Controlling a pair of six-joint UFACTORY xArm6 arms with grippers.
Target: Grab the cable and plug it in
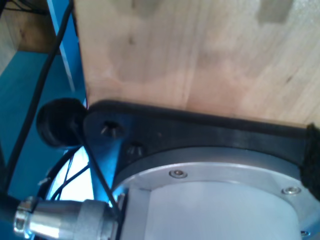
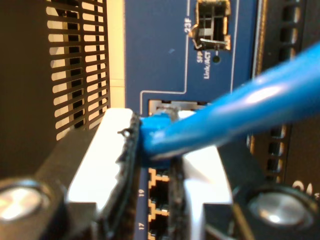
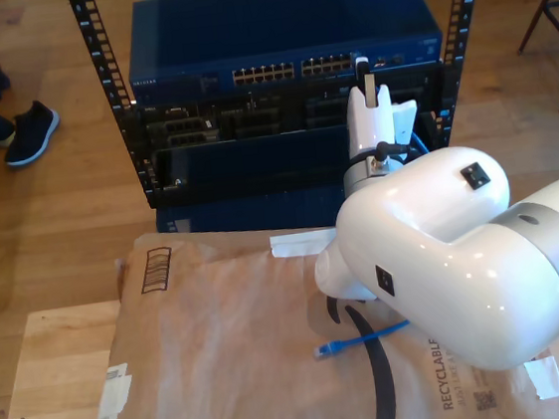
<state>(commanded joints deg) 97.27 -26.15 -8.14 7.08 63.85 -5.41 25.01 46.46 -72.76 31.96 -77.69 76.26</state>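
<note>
Nearest in the second wrist view, my second gripper (image 2: 160, 165) pinches the blue-booted plug of the thin bright-blue Ethernet cable (image 2: 240, 117), the plug's long axis pointing straight ahead at the dark-blue network switch (image 2: 160, 55), its tip at the grey-rimmed port just above the ports marked 19 and 17; whether it is seated I cannot tell. The exterior view adds the cable's free end (image 3: 326, 349) on brown paper at lower centre, and the white arm (image 3: 433, 243) reaching up to the rack at upper centre. My first gripper's jaws I cannot judge: its wrist view looks along pale wood (image 1: 200, 55) and a black mount.
</note>
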